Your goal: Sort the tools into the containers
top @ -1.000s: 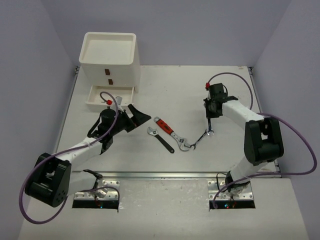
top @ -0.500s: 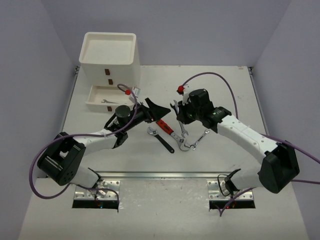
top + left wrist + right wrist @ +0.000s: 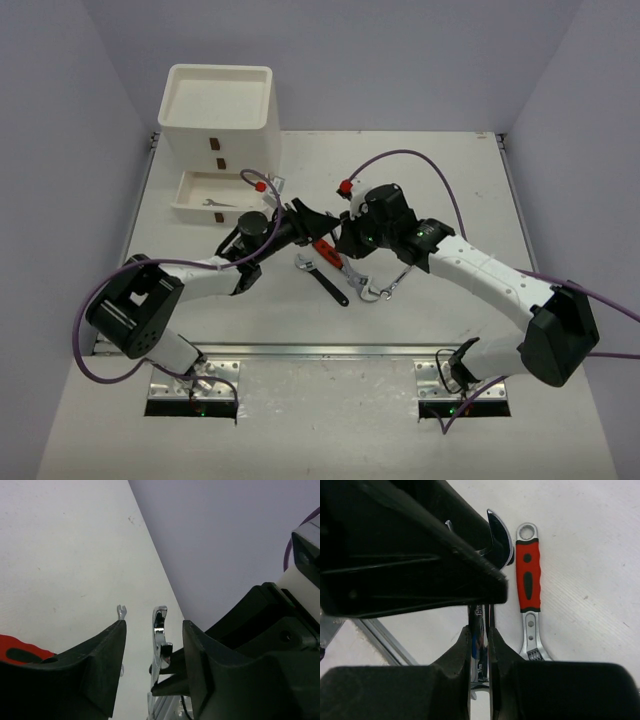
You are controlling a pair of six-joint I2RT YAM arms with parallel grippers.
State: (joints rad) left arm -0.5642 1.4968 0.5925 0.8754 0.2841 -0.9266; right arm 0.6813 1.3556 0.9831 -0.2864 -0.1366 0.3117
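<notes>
The slim silver wrench [image 3: 480,647] is bare polished metal, mirror-bright and glossy along its edge. The fingers [image 3: 100,675] of my left gripper [image 3: 154,626] look like smooth matt black plastic with only a dull sheen, and my right gripper [image 3: 480,630] has the same finish. The red adjustable wrench [image 3: 527,575] has a smooth red-and-black grip, rubber or plastic, over a satin steel body. The counter [image 3: 595,580] is white and matt, faintly lined. The containers [image 3: 215,115] are smooth off-white plastic.
</notes>
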